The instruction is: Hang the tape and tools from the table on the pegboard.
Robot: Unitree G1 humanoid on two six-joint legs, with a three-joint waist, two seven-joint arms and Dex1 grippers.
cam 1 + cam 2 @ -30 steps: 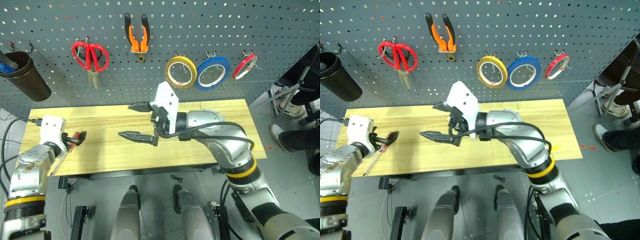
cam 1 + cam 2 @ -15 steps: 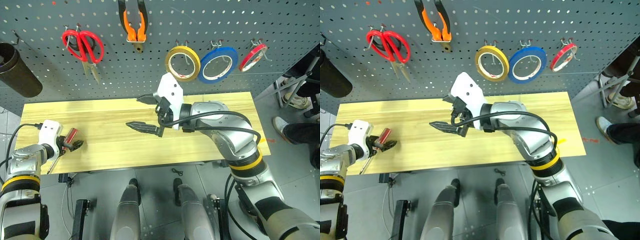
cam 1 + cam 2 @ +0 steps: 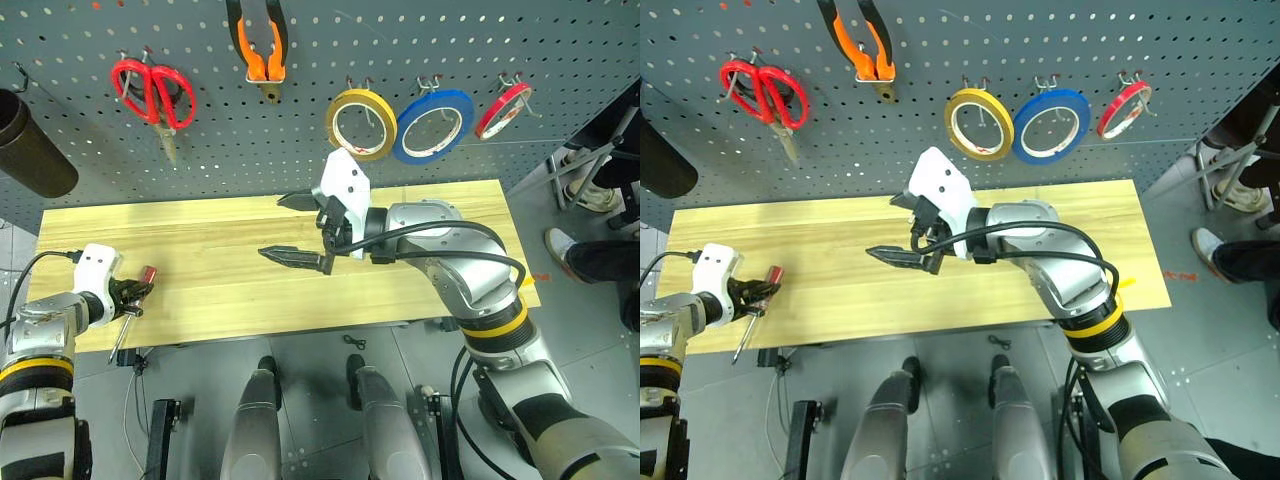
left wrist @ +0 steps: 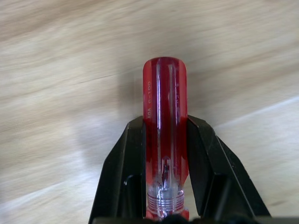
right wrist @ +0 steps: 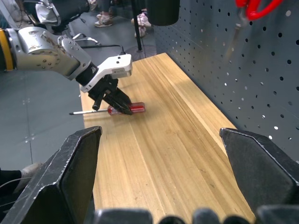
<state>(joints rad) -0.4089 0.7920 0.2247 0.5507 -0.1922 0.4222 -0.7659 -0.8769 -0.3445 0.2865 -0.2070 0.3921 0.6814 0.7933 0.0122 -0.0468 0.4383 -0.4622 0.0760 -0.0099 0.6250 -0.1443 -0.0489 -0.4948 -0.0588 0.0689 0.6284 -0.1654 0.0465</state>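
Head view: the slim red-handled screwdriver with a steel shaft (image 3: pixel 137 290) lies at the light wooden bench's (image 3: pixel 420 290) eight o'clock corner, shaft overhanging the edge (toward seven o'clock). The left hand (image 3: pixel 133 292) clamps its handle; the right hand (image 3: pixel 297 228) hovers mid-bench, spread wide and empty.

Left wrist view: both black fingers (image 4: pixel 124 168) press the handle, its long axis running between them.

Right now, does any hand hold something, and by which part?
The left hand grips the red-handled screwdriver by its handle on the table. The right hand is open, empty.
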